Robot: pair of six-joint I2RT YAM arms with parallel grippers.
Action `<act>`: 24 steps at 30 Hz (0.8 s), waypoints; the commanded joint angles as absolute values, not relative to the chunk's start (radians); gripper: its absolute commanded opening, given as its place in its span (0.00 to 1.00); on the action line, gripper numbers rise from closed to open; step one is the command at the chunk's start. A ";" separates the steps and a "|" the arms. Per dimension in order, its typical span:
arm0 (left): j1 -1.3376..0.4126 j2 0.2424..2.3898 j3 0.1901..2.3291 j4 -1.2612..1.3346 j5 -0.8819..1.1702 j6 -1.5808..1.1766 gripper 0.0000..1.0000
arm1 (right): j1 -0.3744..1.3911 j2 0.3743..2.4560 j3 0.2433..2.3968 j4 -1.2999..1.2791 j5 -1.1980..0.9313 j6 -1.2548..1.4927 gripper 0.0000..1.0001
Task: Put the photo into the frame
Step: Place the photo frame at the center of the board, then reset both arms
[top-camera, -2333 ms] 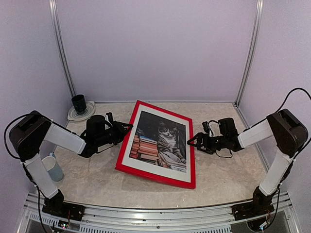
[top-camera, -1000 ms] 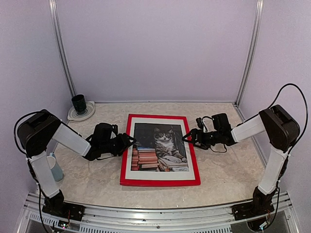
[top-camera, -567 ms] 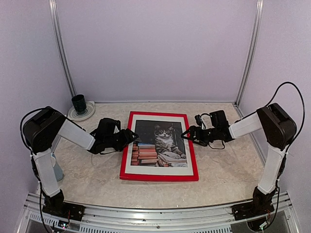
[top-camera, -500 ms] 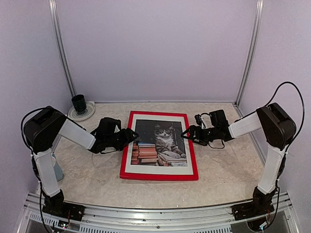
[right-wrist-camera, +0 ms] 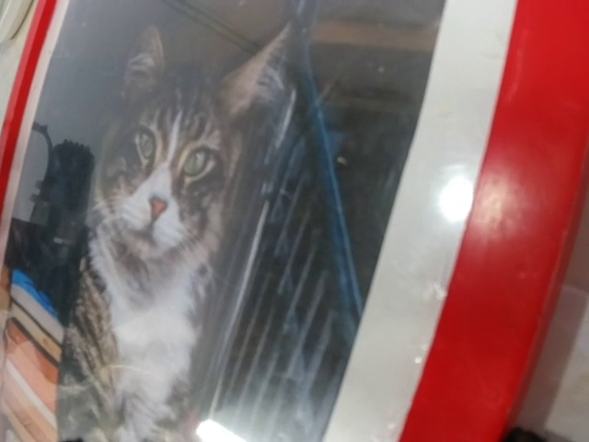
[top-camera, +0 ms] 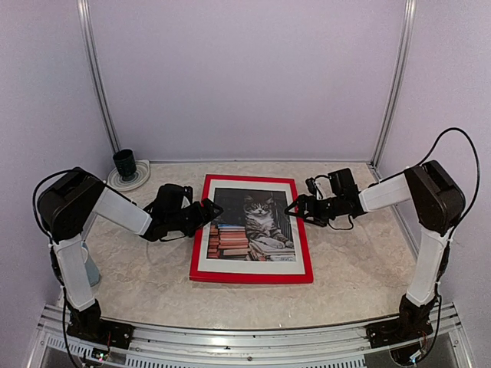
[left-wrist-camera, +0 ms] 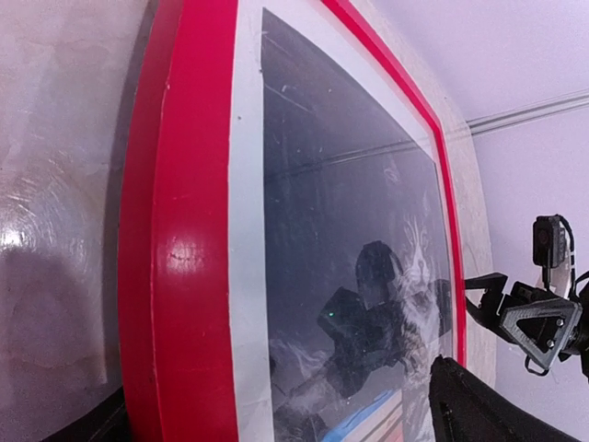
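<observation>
The frame (top-camera: pixel 251 275) lies flat and square on the table, red face up, with a white mat inside. The photo (top-camera: pixel 259 221), a tabby cat among stacked books, sits in it behind glass. My left gripper (top-camera: pixel 212 208) is at the frame's left rail, open. In the left wrist view the red rail (left-wrist-camera: pixel 175 230) and the glazed photo (left-wrist-camera: pixel 405 276) run between its wide-set fingers (left-wrist-camera: pixel 479 405). My right gripper (top-camera: pixel 294 210) hovers open at the right rail, holding nothing. The right wrist view shows the cat (right-wrist-camera: pixel 156 212) and the red rail (right-wrist-camera: pixel 515 230) close up, with no fingers in sight.
A dark cup on a white saucer (top-camera: pixel 124 164) stands in the back left corner. A pale blue cup (top-camera: pixel 90 270) is half hidden behind the left arm. Walls close in on three sides, and a metal rail (top-camera: pixel 245 341) runs along the near edge.
The frame, skewed with one side raised earlier, now lies flat and square. Over the last second my left gripper's jaws have spread wider and both grippers have shifted slightly toward the back.
</observation>
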State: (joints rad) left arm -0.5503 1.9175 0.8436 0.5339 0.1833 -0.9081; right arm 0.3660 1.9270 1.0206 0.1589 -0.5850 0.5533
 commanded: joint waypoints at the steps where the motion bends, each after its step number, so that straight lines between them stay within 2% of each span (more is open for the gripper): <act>1: -0.542 1.899 0.825 0.497 0.168 -0.871 0.99 | 0.349 1.925 1.054 0.101 -0.561 0.515 0.99; 16: -0.493 1.793 0.760 0.416 0.082 -0.827 0.99 | 0.291 1.825 1.076 -0.021 -0.488 0.441 0.99; 24: -0.487 1.613 0.740 0.308 -0.073 -0.705 0.99 | 0.285 1.683 1.069 -0.155 -0.354 0.309 0.99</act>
